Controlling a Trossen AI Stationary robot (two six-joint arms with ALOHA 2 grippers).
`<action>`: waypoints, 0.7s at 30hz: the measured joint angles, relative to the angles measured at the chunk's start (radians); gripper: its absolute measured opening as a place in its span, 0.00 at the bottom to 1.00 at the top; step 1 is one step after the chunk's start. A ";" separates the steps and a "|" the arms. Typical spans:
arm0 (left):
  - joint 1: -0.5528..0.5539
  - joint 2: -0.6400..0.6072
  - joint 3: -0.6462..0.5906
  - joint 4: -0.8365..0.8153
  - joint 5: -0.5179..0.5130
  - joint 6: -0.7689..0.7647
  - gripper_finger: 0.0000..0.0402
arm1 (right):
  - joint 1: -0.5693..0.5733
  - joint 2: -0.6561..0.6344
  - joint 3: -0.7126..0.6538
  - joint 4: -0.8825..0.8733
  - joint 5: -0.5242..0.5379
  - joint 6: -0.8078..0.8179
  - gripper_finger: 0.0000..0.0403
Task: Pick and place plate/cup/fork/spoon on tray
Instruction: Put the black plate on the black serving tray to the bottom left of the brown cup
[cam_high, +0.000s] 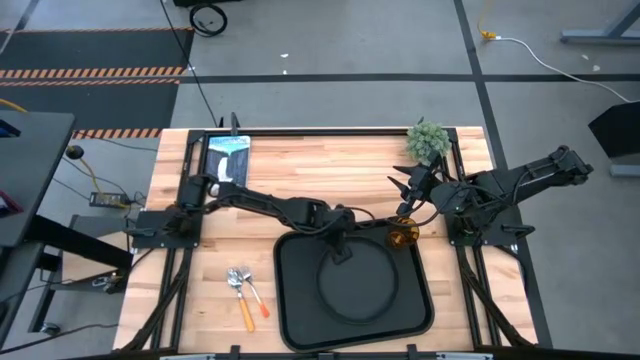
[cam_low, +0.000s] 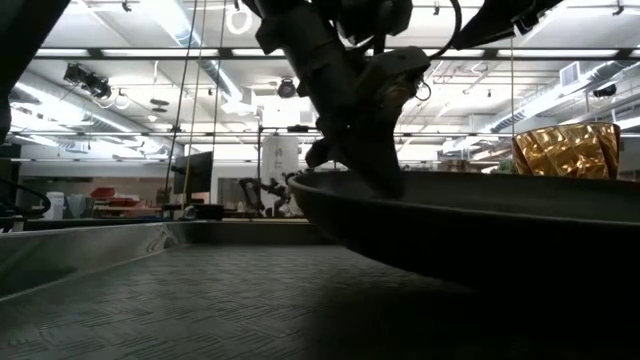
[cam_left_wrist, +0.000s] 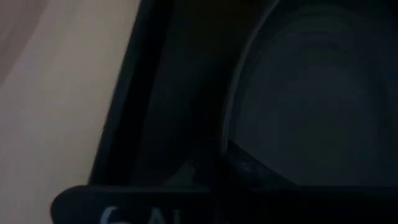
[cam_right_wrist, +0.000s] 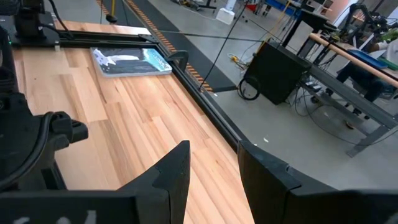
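The left gripper (cam_high: 341, 250) reaches across the table from the left side and sits at the far rim of the plate (cam_high: 358, 283); in the low view its dark fingers (cam_low: 372, 160) come down onto that rim, and the plate's near side looks lifted off the tray floor, tilted, though whether the fingers are actually clamped on the rim cannot be told. The left wrist view is almost filled by the plate's dark curved rim (cam_left_wrist: 249, 93) with the tray's raised edge (cam_left_wrist: 134, 106) beside it and pale wood beyond. The plate lies inside the tray (cam_high: 295, 320), taking up most of its middle. The tray sits at the near centre of the wooden table (cam_high: 300, 175). Just inside the tray's far right corner stands the cup (cam_high: 404, 236), upright; in the low view it shows amber behind the plate rim (cam_low: 566, 150). The spoon (cam_high: 240, 295) and the fork (cam_high: 252, 292) lie side by side on the wood left of the tray, heads toward the far side, handles near. The right gripper (cam_high: 407, 187) hangs above the table beyond the cup, empty, its fingers (cam_right_wrist: 177, 171) spread apart. A small green plant (cam_high: 427, 141) stands at the far right of the table, and a flat blue-and-white packet (cam_high: 227, 158) lies at the far left.
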 joint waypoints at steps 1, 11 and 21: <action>0.000 0.002 0.000 0.006 0.000 -0.014 0.05 | 0.000 0.000 0.000 0.000 0.000 0.000 0.35; -0.010 0.003 0.000 0.020 0.026 -0.036 0.12 | 0.000 0.000 0.000 0.001 0.000 0.000 0.35; -0.008 0.000 0.000 0.009 0.036 0.067 0.24 | 0.000 0.000 0.000 0.001 0.000 0.000 0.35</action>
